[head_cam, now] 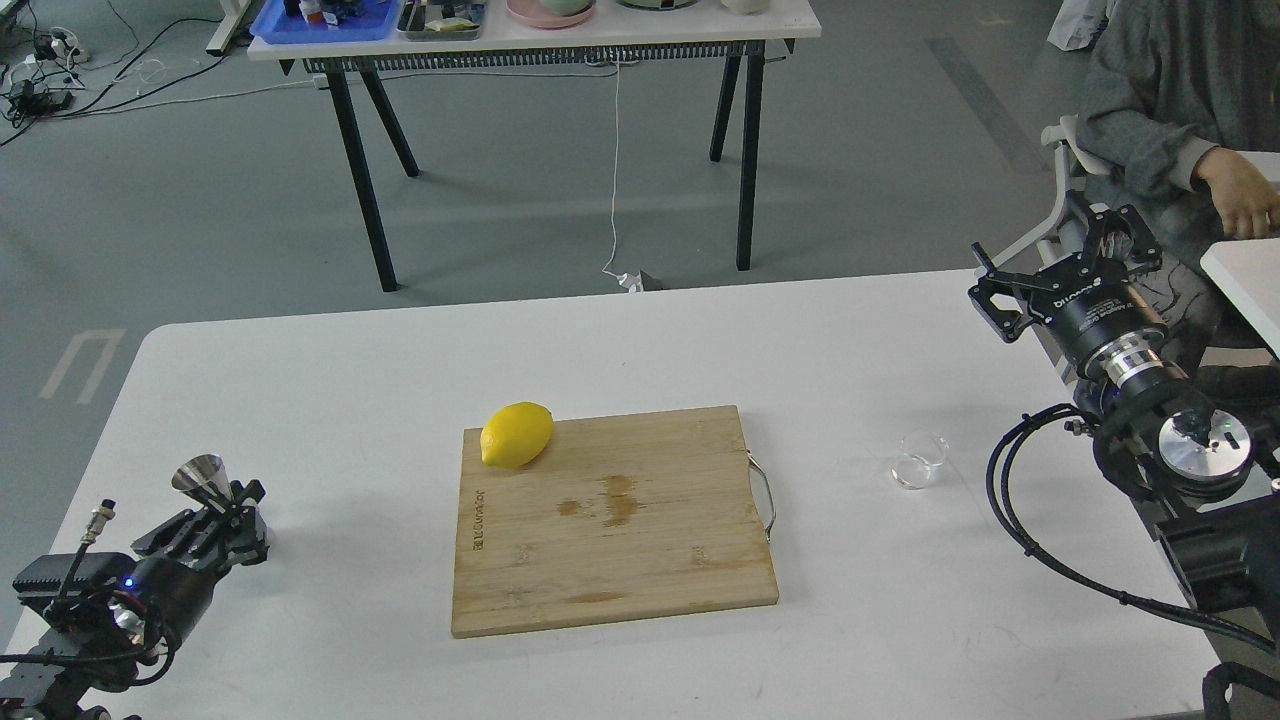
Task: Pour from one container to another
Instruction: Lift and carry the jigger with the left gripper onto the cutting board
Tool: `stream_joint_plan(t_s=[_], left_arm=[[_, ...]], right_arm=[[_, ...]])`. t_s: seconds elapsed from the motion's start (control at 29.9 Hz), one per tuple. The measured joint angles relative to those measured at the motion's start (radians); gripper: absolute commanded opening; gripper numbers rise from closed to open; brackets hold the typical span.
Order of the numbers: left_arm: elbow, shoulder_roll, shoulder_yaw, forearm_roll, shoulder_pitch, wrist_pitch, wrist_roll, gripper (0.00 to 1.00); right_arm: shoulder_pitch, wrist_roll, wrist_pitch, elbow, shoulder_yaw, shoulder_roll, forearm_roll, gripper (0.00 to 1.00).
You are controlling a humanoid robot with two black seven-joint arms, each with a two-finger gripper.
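Observation:
The steel jigger (pixel 198 474) shows only its upper cone, at the table's near left. Its waist and lower cone are hidden behind my left gripper (pixel 232 500), whose fingers look shut around that lower part. The clear glass cup (pixel 920 460) stands upright on the white table (pixel 330 380) at the right, just past the cutting board's handle. My right gripper (pixel 1050 258) hovers at the table's far right edge, well behind and right of the cup. It is open wide, with nothing between its fingers.
A bamboo cutting board (pixel 612 520) lies mid-table with a lemon (pixel 516 434) on its far left corner. My right arm's cables (pixel 1010 500) loop near the cup. A seated person (pixel 1170 110) is behind the right gripper. A second table (pixel 530 40) stands beyond.

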Motion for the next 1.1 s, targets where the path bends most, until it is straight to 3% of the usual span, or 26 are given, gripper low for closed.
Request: stream_joint_plan(t_s=[0.2,0.43,0.64,0.84,1.1], left_arm=[[-0.042,0.009,-0.004,0.0,-0.027,0.0,0.0,0.02],[-0.288,0.099,-0.007,-0.007,-0.201,0.0,0.0,0.02],[-0.456,0.042,0.031,0.03,-0.268,0.0,0.0,0.02],[-0.464,-0.118,0.141,0.151,-0.313,0.0,0.0,0.03],[-0.379,-0.276,0.2,0.33,-0.284,0.0,0.0,0.03]], right_arm=[[0.0,0.0,0.0,-0.002,0.0,0.0,0.0,0.99],[0.028,-0.001,0.0,-0.051,-0.004,-0.001,-0.004,0.99],[0.134,-0.002,0.0,-0.135,-0.03,-0.065,-0.005,0.99],[0.211,-0.002,0.0,-0.195,-0.078,-0.083,-0.005,0.99],[0.26,-0.002,0.0,-0.216,-0.105,-0.077,-0.005,0.99]])
